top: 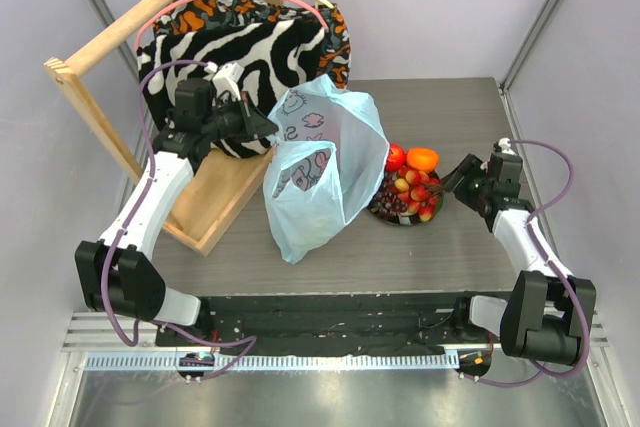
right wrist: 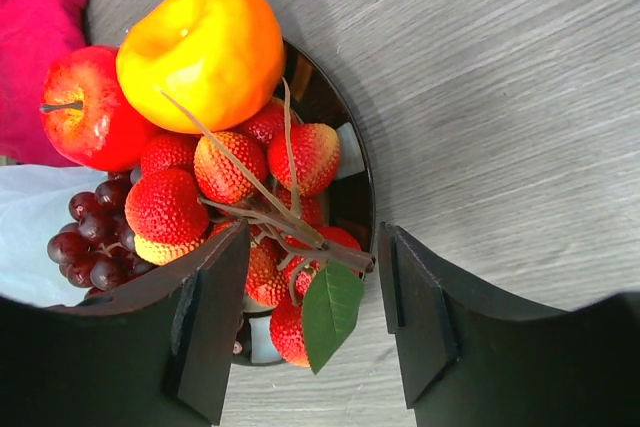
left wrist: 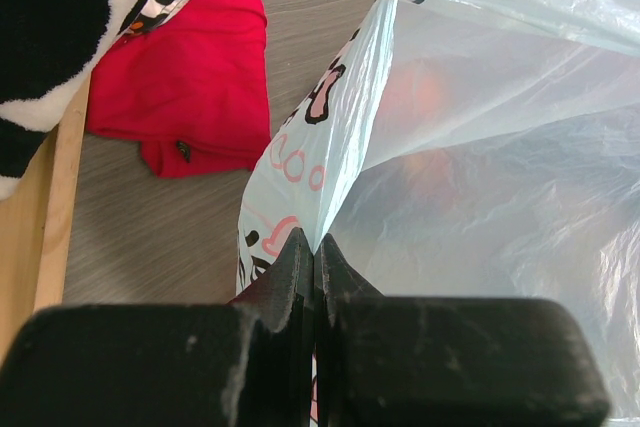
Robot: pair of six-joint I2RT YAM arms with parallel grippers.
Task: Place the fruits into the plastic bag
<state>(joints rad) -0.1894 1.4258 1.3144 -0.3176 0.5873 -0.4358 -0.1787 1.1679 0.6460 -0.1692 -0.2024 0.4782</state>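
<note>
Reaching forward with the left arm, elbow bent, left gripper (top: 268, 127) turned inward and pinched fully closed, jaws pressed flat together, while stretching the right arm low toward centre, right gripper (top: 452, 180) held with jaws parted.

A thin, light-blue, see-through plastic bag (top: 325, 162) stands crumpled in the centre of the overhead frame. Its mouth gapes toward the upper right, and pink and black cartoon prints show on its front. In the left wrist view the bag (left wrist: 480, 147) fills the right half of the frame, its rim rising to a peak.

Just right of the bag, the fruits are heaped on a dark round plate (top: 400, 219):
- A red apple (right wrist: 85, 112) lies at the upper left.
- An orange-yellow fruit (right wrist: 200, 47) touches the apple.
- A bunch of bumpy red-yellow balls (right wrist: 230, 177), with brown stems and one green leaf, lies below them.
- Dark purple grapes (right wrist: 90, 237) lie at the left, against the bag.
</note>
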